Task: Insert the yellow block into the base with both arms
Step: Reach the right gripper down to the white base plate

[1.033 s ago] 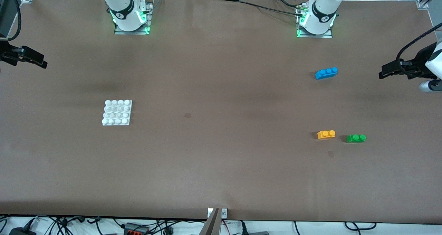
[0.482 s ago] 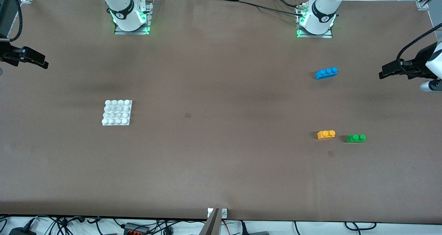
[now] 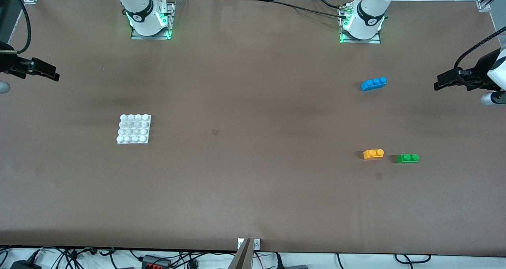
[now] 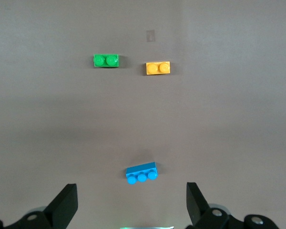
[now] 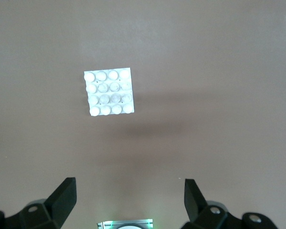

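Only the right gripper [image 3: 53, 76] has crept inward from its surface edge, while the yellow block [image 3: 373, 154], long axis along the front edge, lies nearer the left gripper [image 3: 437, 85]; both jaws are spread.

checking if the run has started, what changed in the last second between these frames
Only the right gripper moved: in the front view it slid a little way in over the right arm's end of the table, open and holding nothing. Nothing was gripped or released. The left gripper waits, open, at the left arm's end. The yellow block, green brick, blue brick and base lie where they were.
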{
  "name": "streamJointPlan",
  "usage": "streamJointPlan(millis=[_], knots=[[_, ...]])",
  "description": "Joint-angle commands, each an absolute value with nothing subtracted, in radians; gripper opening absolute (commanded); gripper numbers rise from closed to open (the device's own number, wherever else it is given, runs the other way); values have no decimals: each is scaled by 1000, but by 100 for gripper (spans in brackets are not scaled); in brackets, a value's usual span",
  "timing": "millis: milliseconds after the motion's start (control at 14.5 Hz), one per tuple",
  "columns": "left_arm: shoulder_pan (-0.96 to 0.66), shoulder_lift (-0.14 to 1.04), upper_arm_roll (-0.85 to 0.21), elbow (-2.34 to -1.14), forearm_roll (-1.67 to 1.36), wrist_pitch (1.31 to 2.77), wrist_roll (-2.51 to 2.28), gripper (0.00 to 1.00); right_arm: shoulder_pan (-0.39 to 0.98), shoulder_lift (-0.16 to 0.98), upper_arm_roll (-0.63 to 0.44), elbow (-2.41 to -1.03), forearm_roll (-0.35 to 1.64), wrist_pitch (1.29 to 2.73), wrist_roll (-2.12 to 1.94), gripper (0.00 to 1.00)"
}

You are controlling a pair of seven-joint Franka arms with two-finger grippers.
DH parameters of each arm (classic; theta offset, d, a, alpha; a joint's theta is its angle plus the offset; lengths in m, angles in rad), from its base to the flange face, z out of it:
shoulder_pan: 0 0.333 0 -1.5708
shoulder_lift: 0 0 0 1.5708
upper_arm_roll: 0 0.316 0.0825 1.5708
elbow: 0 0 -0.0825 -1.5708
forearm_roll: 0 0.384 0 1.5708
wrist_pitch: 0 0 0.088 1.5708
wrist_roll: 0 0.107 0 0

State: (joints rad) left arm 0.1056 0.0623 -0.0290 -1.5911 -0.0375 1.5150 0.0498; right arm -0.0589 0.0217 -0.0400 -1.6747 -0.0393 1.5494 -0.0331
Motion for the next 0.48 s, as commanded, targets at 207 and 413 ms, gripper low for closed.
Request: streamJointPlan(millis=[207,413], knots=[[112,64,-28,-1582,-54,1509,69,100,-38,181,-40,-1657,-25,1555,-41,100],[112,64,-28,-1582,-54,1509,68,100,-34,270,-40,-1696,-15,1695,-41,100]])
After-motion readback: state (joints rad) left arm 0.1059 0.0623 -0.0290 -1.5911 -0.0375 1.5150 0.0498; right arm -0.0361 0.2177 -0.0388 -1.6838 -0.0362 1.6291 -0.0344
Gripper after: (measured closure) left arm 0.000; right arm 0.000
